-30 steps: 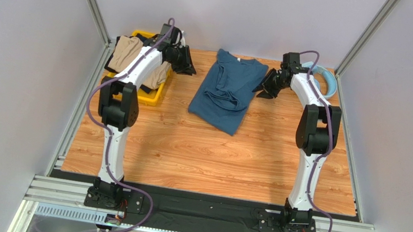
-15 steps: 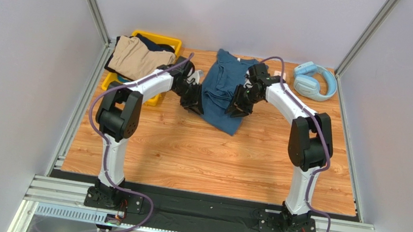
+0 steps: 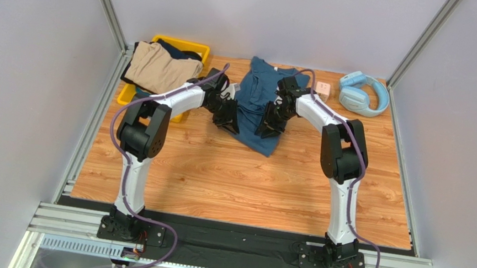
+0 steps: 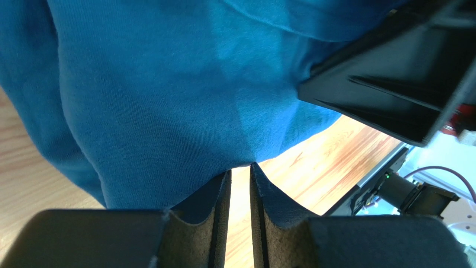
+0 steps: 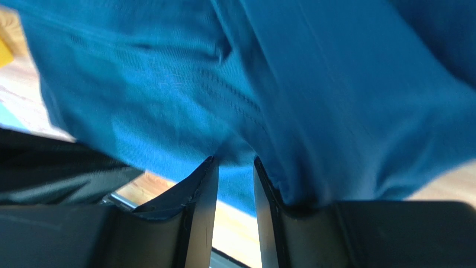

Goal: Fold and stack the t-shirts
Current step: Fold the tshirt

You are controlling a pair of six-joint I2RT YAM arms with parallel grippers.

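- The teal shirt (image 3: pixel 253 103) lies rumpled on the table (image 3: pixel 242 183), at the far middle, its long side running from the back toward the arms.
- From above, the left pincer (image 3: pixel 228 115) sits at the shirt's left edge and the right pincer (image 3: pixel 270 126) on its right half, with a strip of cloth between them. Their fingertips are hidden in that view.
- The left wrist view shows its fingers (image 4: pixel 215 195) a thin slit apart, wood showing through, tips at the hem. I cannot tell whether cloth is nipped.
- The right wrist view shows its fingers (image 5: pixel 198 190) a little wider apart, with cloth across the tips and bunched against one finger. I cannot tell if it is caught.
- Only the top view shows the surroundings in full. A tan shirt (image 3: pixel 156 68) and a navy shirt (image 3: pixel 179 50) are heaped in the yellow bin (image 3: pixel 191 45) at the far left, just beside the left arm. Blue headphones (image 3: pixel 363 94) lie at the far right.
- Bare wood runs from the hem to the arms' bases, and grey walls close off the left, right and back.
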